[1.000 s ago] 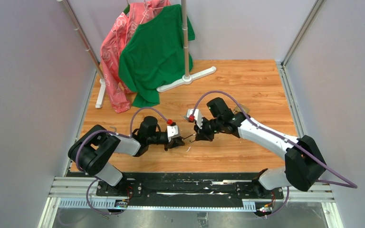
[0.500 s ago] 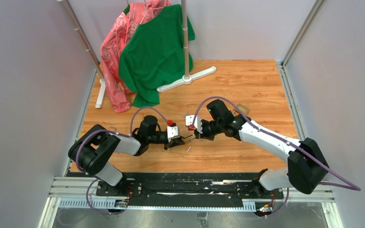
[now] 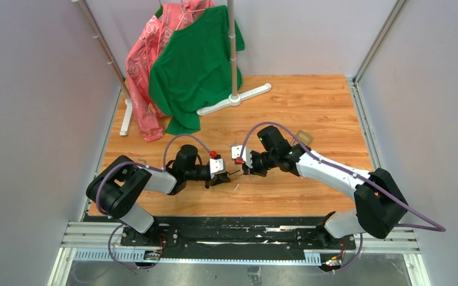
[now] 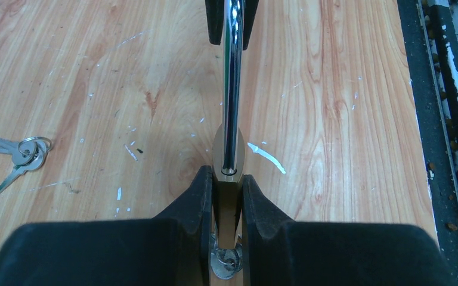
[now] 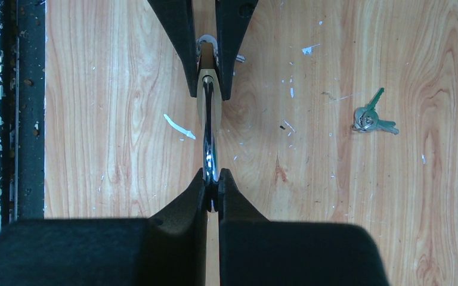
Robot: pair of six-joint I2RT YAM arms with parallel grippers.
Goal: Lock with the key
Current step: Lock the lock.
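Note:
A brass padlock [image 4: 227, 146] with a silver shackle [image 4: 232, 71] is held between the two grippers just above the wooden table. My left gripper [image 4: 227, 179] is shut on the padlock's body; it also shows in the top view [image 3: 225, 176]. A small key ring [image 4: 231, 262] shows under the lock between the left fingers. My right gripper [image 5: 213, 182] is shut on the end of the shackle [image 5: 209, 149]; it also shows in the top view [image 3: 244, 171]. A separate silvery key cluster [image 4: 21, 156] lies loose on the table, also in the right wrist view [image 5: 370, 116].
A second brass padlock [image 3: 302, 136] lies behind the right arm. A clothes rack base [image 3: 234, 98] with a green shirt [image 3: 194, 65] and a pink garment [image 3: 146, 71] stands at the back. The black rail [image 3: 238, 229] runs along the near edge.
My right gripper has moved a little left and away, closer to the left gripper, with the shackle in it. The left arm has barely moved.

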